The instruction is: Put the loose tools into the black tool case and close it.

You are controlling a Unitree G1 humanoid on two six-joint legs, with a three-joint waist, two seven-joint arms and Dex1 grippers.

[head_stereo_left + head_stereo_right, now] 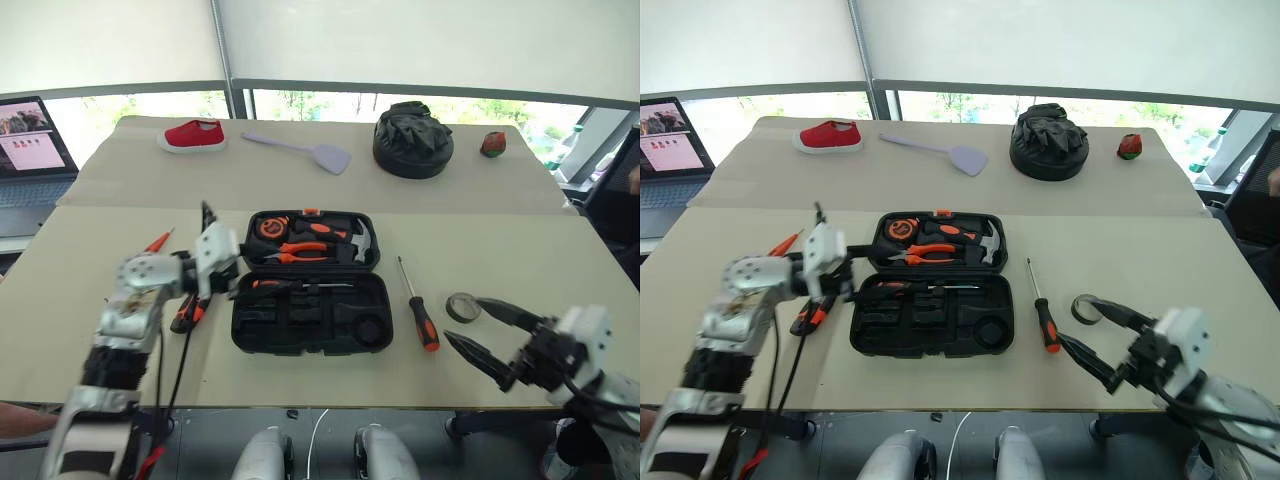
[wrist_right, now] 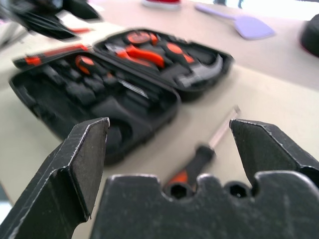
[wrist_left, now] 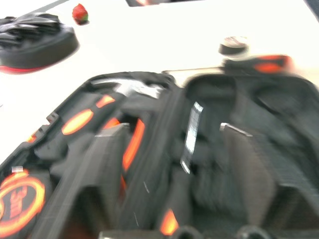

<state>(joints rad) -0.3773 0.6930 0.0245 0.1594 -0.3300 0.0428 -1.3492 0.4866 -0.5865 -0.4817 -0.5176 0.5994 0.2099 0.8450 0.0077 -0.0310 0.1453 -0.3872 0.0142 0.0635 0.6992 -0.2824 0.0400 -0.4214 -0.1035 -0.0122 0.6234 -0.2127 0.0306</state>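
Two beige tabletops [image 1: 90, 300] are standing edge to edge before bright windows, the case [image 1: 308, 280] lying open mid-near-table and a screwdriver [image 1: 418, 312] and tape roll [image 1: 461, 307] lying toward its right edge. Both the left gripper [image 1: 207, 262], hovering at the case's left side, and the right gripper [image 1: 487, 330], hovering near the tape, are gaping empty.

Beige table [image 1: 90, 300], windows [image 1: 420, 106] behind, laptop [image 1: 30, 150] at left edge

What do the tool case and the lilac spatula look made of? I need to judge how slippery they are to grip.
Tool case: probably rigid black plastic with a matte finish, judging by its moulded slots. Lilac spatula: seemingly silicone or soft plastic, uniformly coloured and without shine.
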